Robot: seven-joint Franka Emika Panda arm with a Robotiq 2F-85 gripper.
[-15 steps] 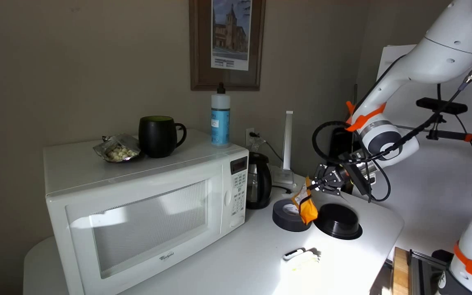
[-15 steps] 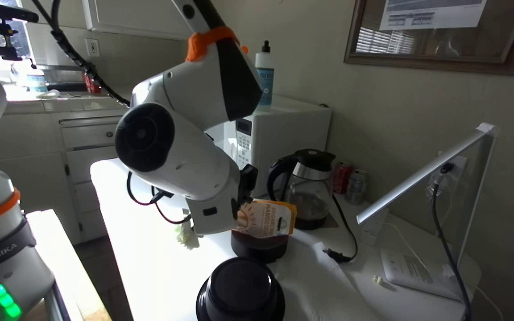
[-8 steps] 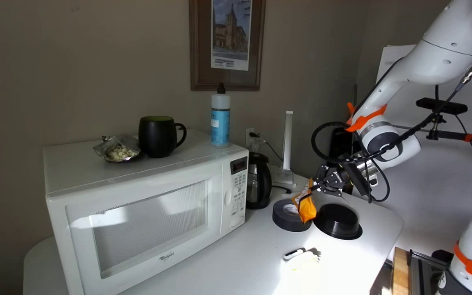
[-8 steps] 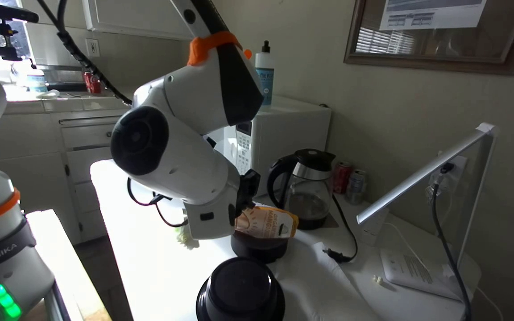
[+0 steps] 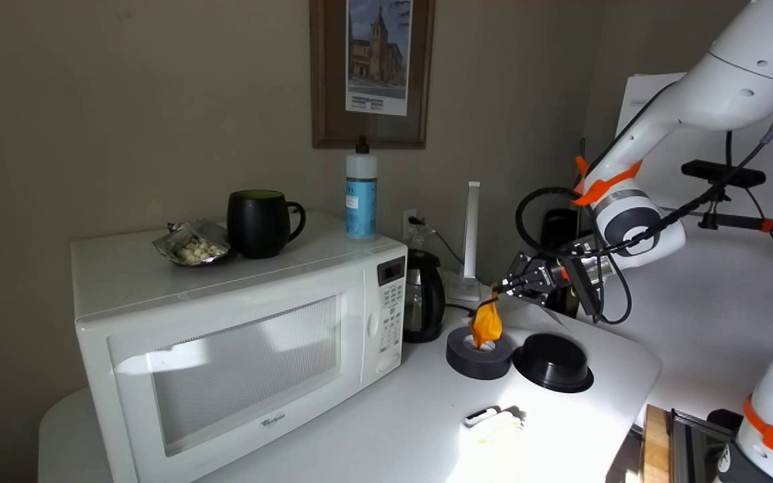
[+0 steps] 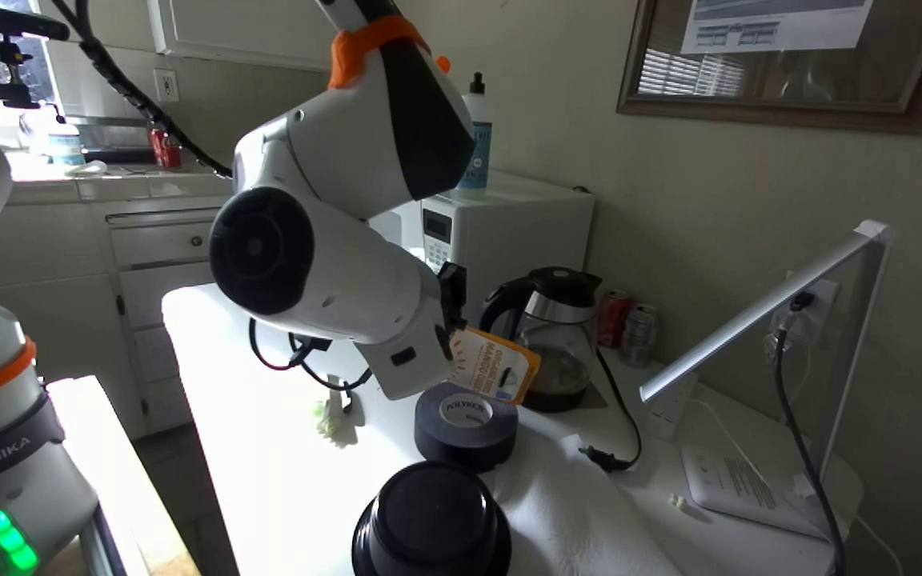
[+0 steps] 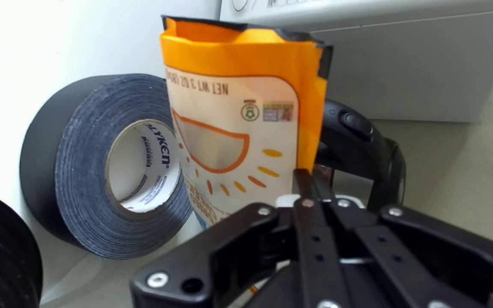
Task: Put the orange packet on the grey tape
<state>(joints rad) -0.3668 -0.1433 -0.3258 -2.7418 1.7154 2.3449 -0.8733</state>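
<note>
On a white table [image 5: 373, 429] partly washed in bright light, we find a white microwave [image 5: 245, 355], a black-handled glass pot [image 6: 565, 352] near it, and two drink cans [image 6: 613, 320] close to the pot. The grey tape [image 5: 477, 365] lies flat between the pot and an upturned black bowl [image 5: 554, 362]; we also spot a black plug [image 6: 607, 459] and a small black-and-white object [image 5: 482, 416].

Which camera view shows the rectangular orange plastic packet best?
The wrist view: the packet is largest there, its printed face close up, though the black metal claw covers part. Both exterior views show it smaller; lettering shows in an exterior view.
</note>
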